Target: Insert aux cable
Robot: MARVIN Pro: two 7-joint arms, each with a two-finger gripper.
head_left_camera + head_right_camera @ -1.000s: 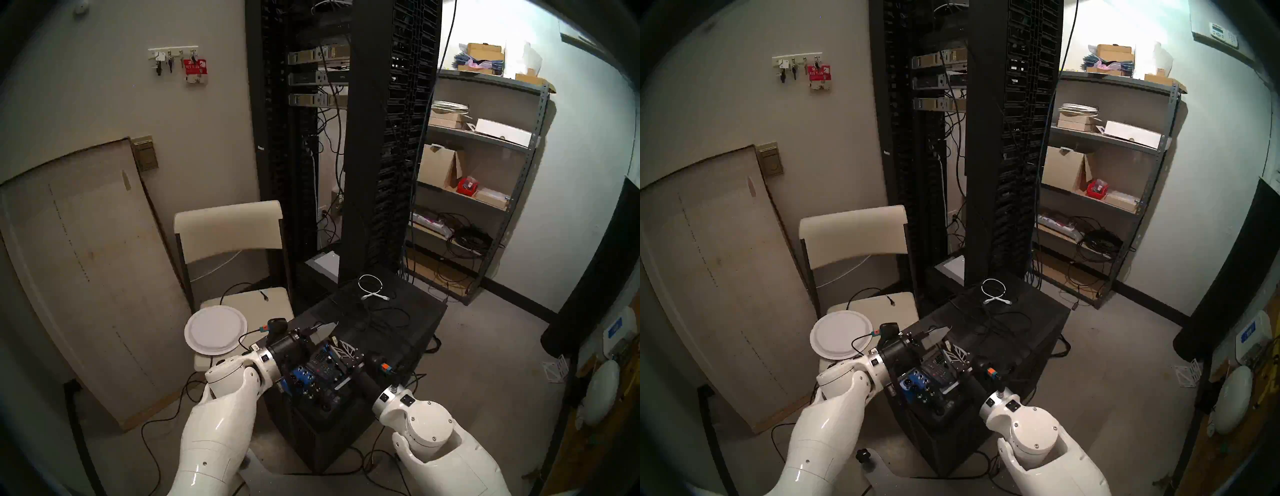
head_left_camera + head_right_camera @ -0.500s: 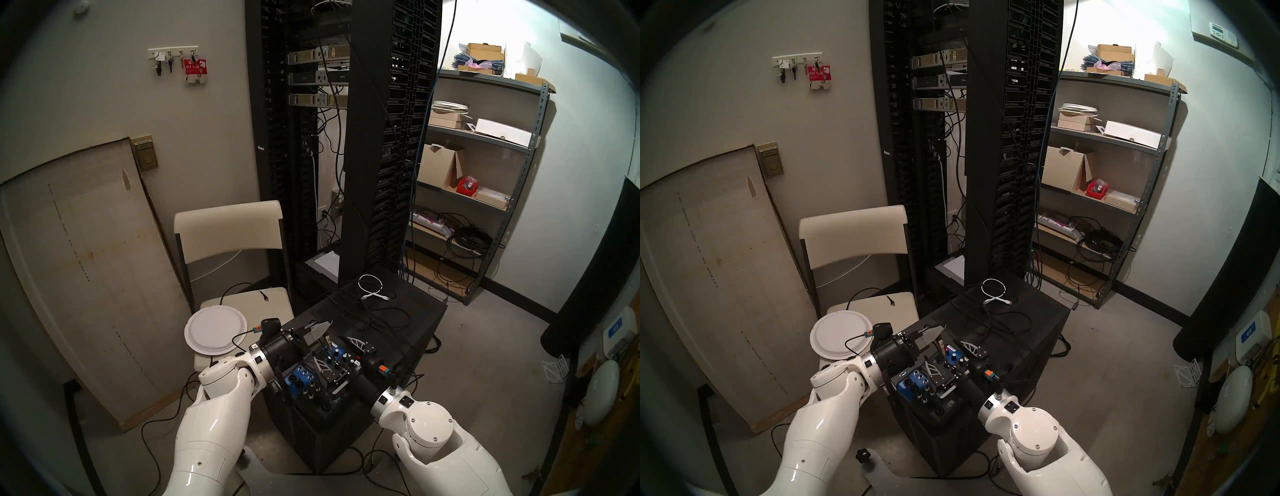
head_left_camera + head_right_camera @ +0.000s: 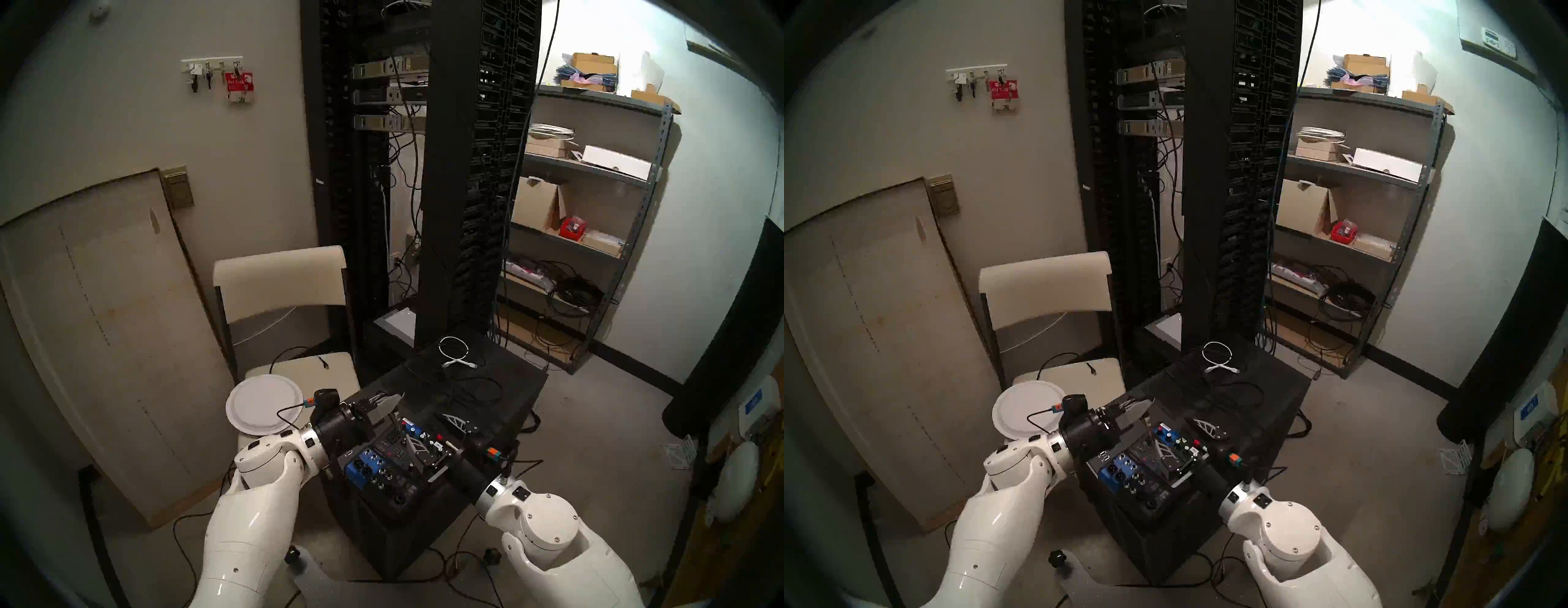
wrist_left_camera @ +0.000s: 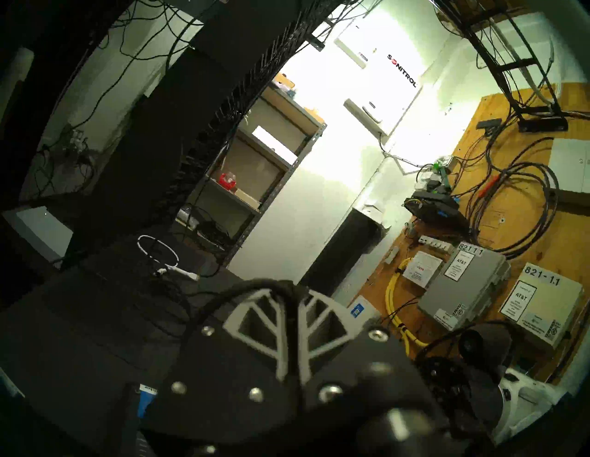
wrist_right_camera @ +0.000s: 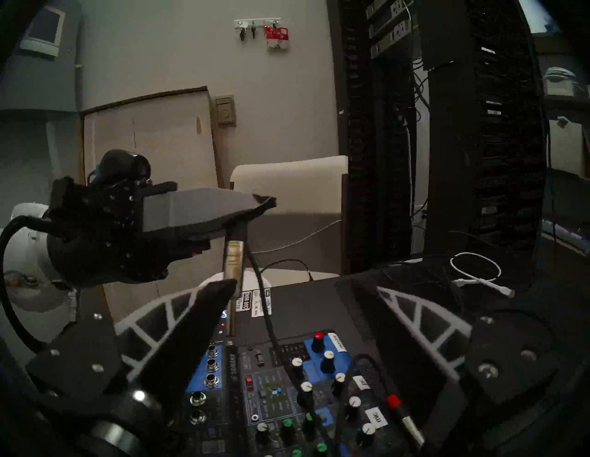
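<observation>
Your left gripper (image 5: 252,207) is clamped on the aux cable (image 5: 234,265) just above its silver plug; the plug hangs nearly upright over the back edge of the mixer (image 5: 287,389), tip just short of the panel, and I can't tell if it touches. The black cord drops from the plug across the mixer's knobs. Your right gripper (image 5: 319,306) is wide open, holding nothing, its fingers (image 5: 204,306) spread to the right of the plug, the near one just beside the barrel. The mixer sits on the black cabinet (image 3: 509,395), with a loose tangle of black cords and a coiled white cable (image 3: 456,352) farther back on the same top. A white plate (image 3: 263,403) on the chair (image 3: 297,365) looks bare. Shelf unit (image 3: 594,170) on the right holds cardboard boxes and a red bin, contents too small to read.
</observation>
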